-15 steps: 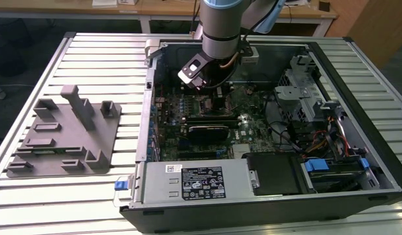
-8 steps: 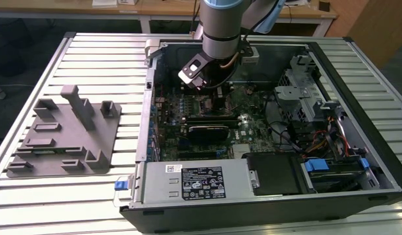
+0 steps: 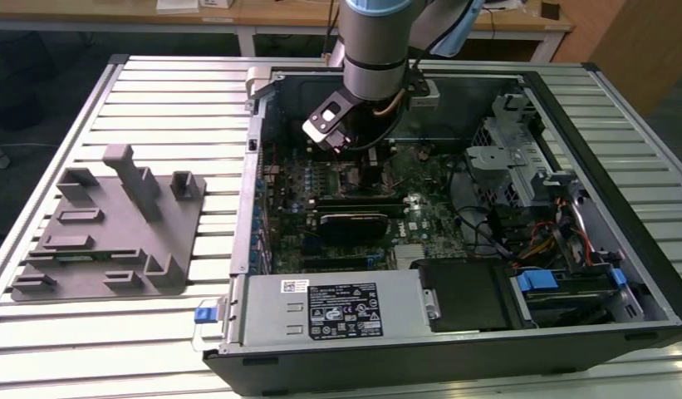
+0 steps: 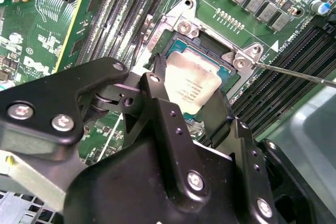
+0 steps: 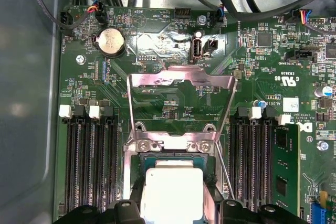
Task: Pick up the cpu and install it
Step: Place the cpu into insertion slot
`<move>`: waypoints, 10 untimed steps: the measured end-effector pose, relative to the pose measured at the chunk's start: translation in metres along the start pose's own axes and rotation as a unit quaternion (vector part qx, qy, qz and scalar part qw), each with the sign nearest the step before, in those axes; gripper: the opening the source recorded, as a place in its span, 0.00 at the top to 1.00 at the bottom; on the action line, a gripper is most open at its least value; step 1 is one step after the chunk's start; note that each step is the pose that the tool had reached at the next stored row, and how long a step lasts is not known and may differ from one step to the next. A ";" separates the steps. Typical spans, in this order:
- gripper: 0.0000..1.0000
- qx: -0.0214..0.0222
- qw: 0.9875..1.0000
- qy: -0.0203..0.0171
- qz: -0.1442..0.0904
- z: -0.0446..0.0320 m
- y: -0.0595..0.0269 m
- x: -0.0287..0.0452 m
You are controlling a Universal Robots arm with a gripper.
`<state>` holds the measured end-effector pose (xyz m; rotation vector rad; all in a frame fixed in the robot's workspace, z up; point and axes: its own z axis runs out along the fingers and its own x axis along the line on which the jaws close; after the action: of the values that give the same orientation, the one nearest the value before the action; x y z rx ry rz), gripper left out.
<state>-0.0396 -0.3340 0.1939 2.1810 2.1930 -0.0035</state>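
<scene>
The claw [image 4: 189, 87] is reaching down into the open computer case [image 3: 640, 258], which is lying on the slatted table [image 3: 152, 100]. It is pinching the cpu [image 4: 197, 77] by two opposite edges, narrow around it. The cpu is sitting directly between the fingertips [image 4: 157, 65], level, with its silver top up. It is hanging right over the socket [image 5: 173, 145] on the motherboard [image 5: 173, 108]. Whether it is already resting on the contacts is hard to tell.

The main risk is probably a skewed seat. If the chip is turning slightly in the grasp or coming down off-centre, a corner could be landing on the socket's frame or pressing on the contacts beneath. The hinged load plate [image 5: 181, 80] is standing open just beyond the claw. The thin lever [image 4: 296, 73] is slanting close past one side of it, so a sideways drift could be snagging either. Letting go while the chip is tilted could leave it riding on the socket's edge.
</scene>
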 end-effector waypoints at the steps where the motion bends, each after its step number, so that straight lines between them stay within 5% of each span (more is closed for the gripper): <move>1: 0.47 0.000 1.000 0.000 0.000 0.0001 0.0001 0.0000; 10: 0.40 0.000 1.000 0.001 0.000 -0.0009 0.0000 -0.0001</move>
<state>-0.0396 -0.3341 0.1948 2.1822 2.1940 -0.0012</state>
